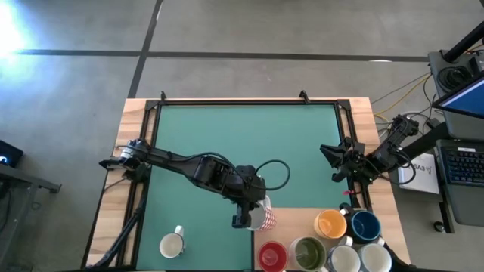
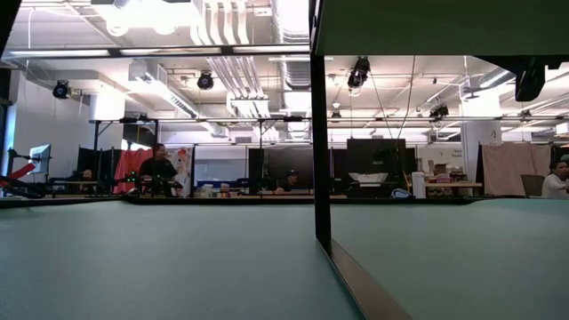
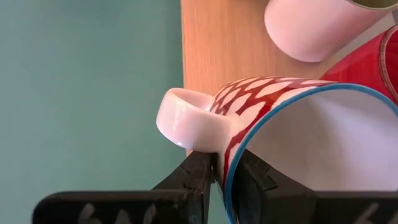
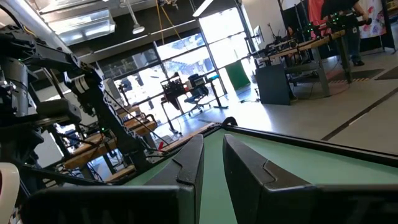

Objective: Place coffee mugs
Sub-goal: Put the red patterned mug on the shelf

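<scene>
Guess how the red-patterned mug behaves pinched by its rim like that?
The red-patterned mug looks like glazed ceramic: rigid, probably slick, chippable. The left gripper pinches only its thin rim wall beside the handle, so the mug may pivot. It looks tilted over the wooden board, so it may topple when released.

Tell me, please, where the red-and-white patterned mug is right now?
In the high view, the patterned mug sits near the table's front middle, at the wooden board's left edge, its rim pinched by the left tool, just above the red mug.

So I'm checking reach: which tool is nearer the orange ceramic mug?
Right. The left tool sits well to the left of the orange ceramic mug, gripping a red-patterned white mug; the right tool hovers somewhat nearer.
</scene>
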